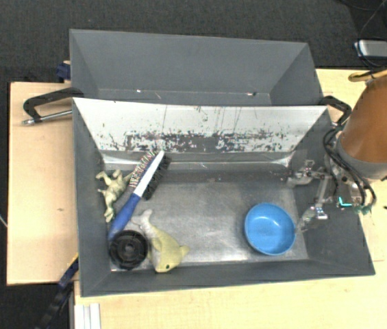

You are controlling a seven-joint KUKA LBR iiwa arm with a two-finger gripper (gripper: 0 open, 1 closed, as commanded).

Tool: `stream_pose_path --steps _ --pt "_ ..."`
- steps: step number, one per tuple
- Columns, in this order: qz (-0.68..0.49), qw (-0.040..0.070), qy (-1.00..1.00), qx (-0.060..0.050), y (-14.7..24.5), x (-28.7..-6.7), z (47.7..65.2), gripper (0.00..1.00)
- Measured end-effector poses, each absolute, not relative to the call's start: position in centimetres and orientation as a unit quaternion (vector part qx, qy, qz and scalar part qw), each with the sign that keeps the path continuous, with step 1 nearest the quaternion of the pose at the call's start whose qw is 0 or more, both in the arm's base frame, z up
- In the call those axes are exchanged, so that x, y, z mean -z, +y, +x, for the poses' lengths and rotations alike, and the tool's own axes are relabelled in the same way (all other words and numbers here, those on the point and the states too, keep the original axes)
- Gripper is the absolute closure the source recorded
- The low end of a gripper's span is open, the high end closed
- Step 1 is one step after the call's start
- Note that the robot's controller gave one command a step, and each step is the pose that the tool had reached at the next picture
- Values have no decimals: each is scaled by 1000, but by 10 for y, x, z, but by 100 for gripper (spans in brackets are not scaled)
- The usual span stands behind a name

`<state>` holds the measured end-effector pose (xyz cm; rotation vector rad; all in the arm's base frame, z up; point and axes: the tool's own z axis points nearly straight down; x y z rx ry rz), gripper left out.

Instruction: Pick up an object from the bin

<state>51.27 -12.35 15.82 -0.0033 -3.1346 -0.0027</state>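
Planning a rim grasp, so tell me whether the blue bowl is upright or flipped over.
Upright. The blue bowl shows its hollow inside facing up, rim visible all round, and nothing lies in it.

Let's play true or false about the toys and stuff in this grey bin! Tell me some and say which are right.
1. The blue bowl lies on the right side of the bin. True.
2. The gripper holds the brush. False: the brush lies on the left, far from the gripper, which is by the right wall next to the bowl.
3. The black round thing sits in the bin's lower left corner. True.
4. The yellow toy lies inside the bowl. False: it lies on the bin floor beside the black round thing.
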Motion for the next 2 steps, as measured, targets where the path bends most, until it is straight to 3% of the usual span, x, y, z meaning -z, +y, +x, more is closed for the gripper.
stream_pose_path --steps 1,2 --pt "106 -3 -994 0 -109 -146 533 0" --pt "179 -4 -984 0 -79 -82 523 0"
